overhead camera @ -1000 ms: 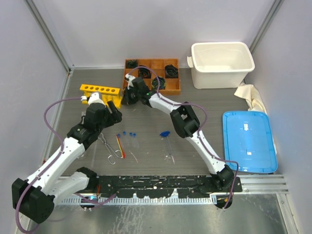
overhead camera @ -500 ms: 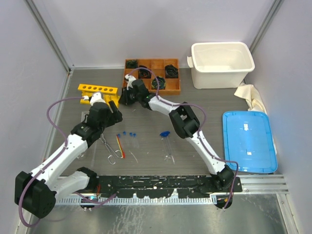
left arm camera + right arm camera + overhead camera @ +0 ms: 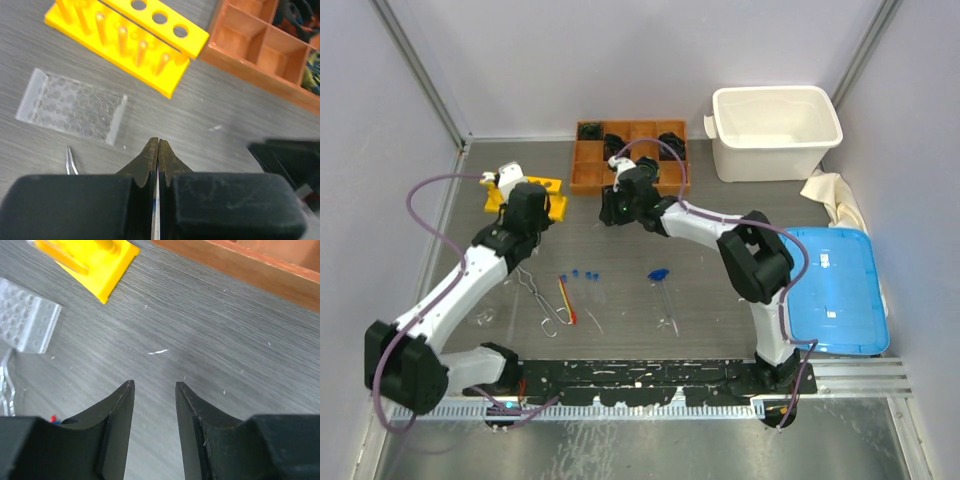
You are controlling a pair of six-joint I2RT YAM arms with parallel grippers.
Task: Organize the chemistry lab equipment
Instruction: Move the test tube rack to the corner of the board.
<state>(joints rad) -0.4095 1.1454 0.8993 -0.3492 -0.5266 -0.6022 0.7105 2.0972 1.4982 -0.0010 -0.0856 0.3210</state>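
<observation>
The yellow tube rack (image 3: pixel 131 36) stands at the back left, just ahead of my left gripper (image 3: pixel 158 143), which is shut with nothing gripped. In the top view the left gripper (image 3: pixel 527 197) covers part of the rack (image 3: pixel 549 186). My right gripper (image 3: pixel 154 385) is open and empty over bare table, right of the rack's corner (image 3: pixel 97 260); from above the right gripper (image 3: pixel 611 211) sits in front of the organizer. Metal tongs (image 3: pixel 546 302), a thin red-orange stick (image 3: pixel 567 299), blue-capped test tubes (image 3: pixel 586 281) and a blue-bulb dropper (image 3: pixel 660 280) lie mid-table. No flasks can be made out.
A brown compartment organizer (image 3: pixel 588 180) stands at the back centre with dark items in it. A white bin (image 3: pixel 775 132), a cloth (image 3: pixel 832 196) and a blue lid (image 3: pixel 832 290) are on the right. A clear well plate (image 3: pixel 70 105) lies near the rack.
My left gripper has shut and moved back toward the rack. My right gripper has opened and drawn away to the right of the rack.
</observation>
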